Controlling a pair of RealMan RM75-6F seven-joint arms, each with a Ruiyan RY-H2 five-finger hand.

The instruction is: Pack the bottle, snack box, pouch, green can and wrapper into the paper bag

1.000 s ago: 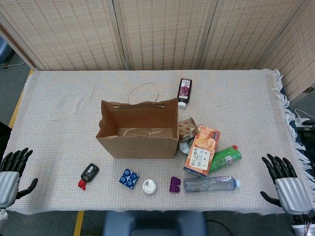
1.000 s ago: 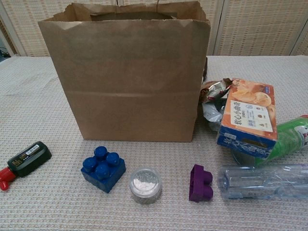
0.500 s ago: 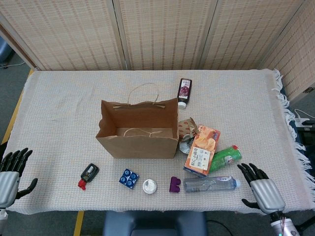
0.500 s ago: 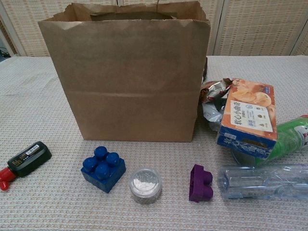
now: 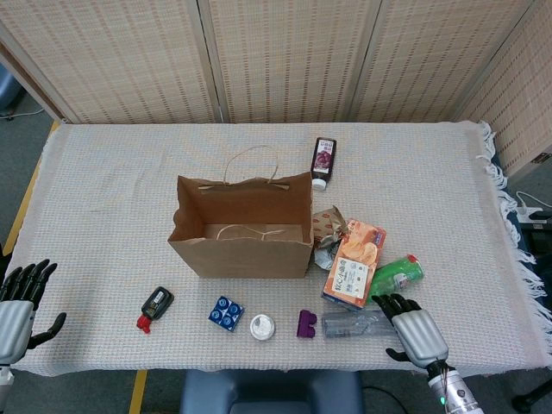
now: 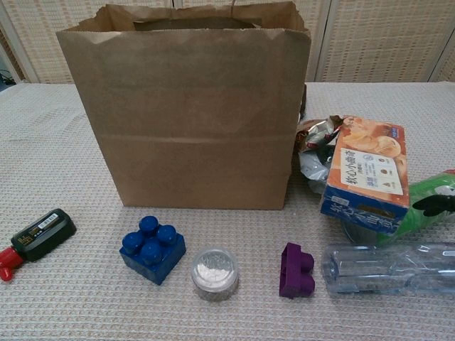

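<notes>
The open paper bag (image 5: 241, 226) (image 6: 185, 106) stands upright at mid-table. To its right lie the crumpled wrapper (image 5: 327, 228) (image 6: 317, 140), the orange snack box (image 5: 354, 263) (image 6: 370, 174) and the green can (image 5: 398, 274) (image 6: 425, 206). The clear bottle (image 5: 352, 324) (image 6: 389, 268) lies near the front edge. A dark pouch (image 5: 323, 159) lies behind the bag. My right hand (image 5: 412, 332) hovers with fingers spread over the bottle's cap end, holding nothing; its dark fingertips (image 6: 435, 204) show in front of the can. My left hand (image 5: 17, 306) is open at the front left corner.
In front of the bag lie a small black bottle with a red cap (image 5: 155, 308) (image 6: 39, 236), a blue brick (image 5: 226, 313) (image 6: 151, 249), a round jar lid (image 5: 262, 327) (image 6: 214, 271) and a purple brick (image 5: 307, 323) (image 6: 296, 270). Woven screens stand behind the table.
My right hand has moved left from the table's right edge to over the bottle's cap end, beside the green can. The left hand and all objects have stayed put.
</notes>
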